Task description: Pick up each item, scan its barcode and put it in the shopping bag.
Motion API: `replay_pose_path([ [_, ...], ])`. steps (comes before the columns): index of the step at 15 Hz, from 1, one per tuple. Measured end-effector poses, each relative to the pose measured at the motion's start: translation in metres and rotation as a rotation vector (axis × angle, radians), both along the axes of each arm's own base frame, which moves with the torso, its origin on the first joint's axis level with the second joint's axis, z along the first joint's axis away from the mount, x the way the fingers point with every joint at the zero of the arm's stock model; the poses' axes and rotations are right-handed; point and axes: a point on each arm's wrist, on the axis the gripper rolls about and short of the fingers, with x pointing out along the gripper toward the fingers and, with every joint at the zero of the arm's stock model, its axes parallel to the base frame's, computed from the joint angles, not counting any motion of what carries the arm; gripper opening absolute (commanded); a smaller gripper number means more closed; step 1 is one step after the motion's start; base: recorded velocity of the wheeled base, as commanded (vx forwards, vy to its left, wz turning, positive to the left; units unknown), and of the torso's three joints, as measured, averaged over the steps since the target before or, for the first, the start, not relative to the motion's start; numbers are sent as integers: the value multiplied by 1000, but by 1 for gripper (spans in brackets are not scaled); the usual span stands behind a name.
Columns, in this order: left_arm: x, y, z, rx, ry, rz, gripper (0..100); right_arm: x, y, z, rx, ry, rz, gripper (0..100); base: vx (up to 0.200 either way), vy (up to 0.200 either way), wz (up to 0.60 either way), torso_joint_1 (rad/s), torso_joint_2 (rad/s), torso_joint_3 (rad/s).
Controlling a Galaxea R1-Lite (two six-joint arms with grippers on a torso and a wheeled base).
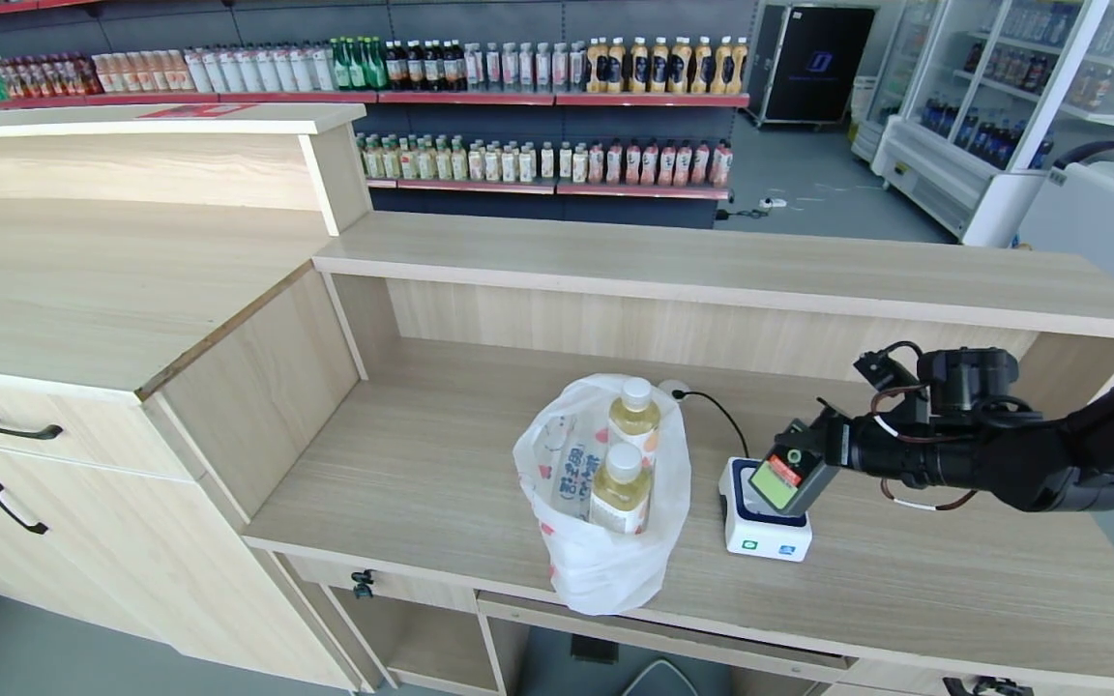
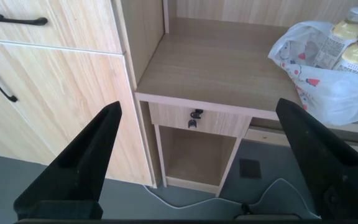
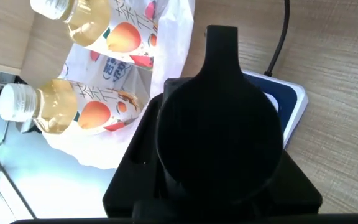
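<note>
counter [image 1: 441,464]: right gripper [image 1: 806,456] holds box [image 1: 776,481] above scanner [image 1: 762,541], long axis seemingly tilted.

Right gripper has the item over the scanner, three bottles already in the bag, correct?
Not three: the head view shows two in the shopping bag, a rear bottle and a front bottle. Right gripper holds the item over the scanner.
</note>
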Motion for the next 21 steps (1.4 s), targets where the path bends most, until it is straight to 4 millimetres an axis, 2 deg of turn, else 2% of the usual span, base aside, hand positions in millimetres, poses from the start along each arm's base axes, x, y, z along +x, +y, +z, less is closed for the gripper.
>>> replay_pose_path([
  [9,0,0,0,0,0,0,100,5,7,1,-1,-19,16,0,0,0,0,0,0,0],
  [21,0,0,0,0,0,0,100,23,26,-18,-3,-35,58,0,0,0,0,0,0,0],
])
